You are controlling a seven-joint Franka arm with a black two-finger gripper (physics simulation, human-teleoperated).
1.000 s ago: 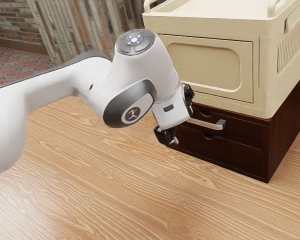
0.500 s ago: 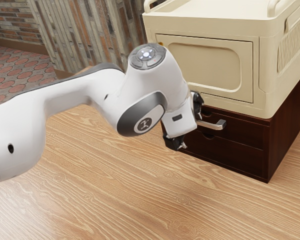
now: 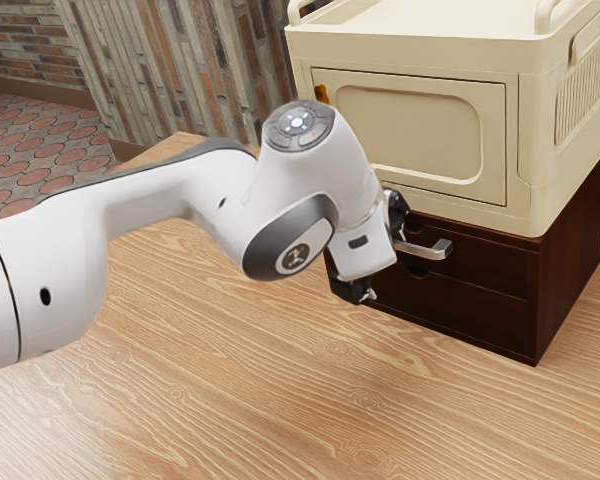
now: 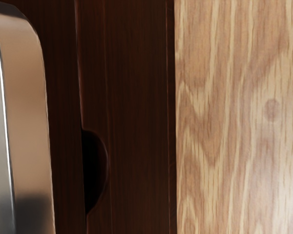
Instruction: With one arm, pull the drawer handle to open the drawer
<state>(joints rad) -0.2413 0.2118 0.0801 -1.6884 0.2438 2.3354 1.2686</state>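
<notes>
Silver handle: mounted on the upper drawer of a dark wooden cabinet, toward the surface's side at the exterior view's right. Drawer appears shut. Our gripper is at the handle, jaws spread, one higher than the other, presumably to straddle the bar before closing and pulling; we cannot tell contact. Cream box rests atop the cabinet, its weight probably steadying it. Surface: pale wood, wavy grain. Room: multicoloured stone-like wall, floor of reddish paving.
</notes>
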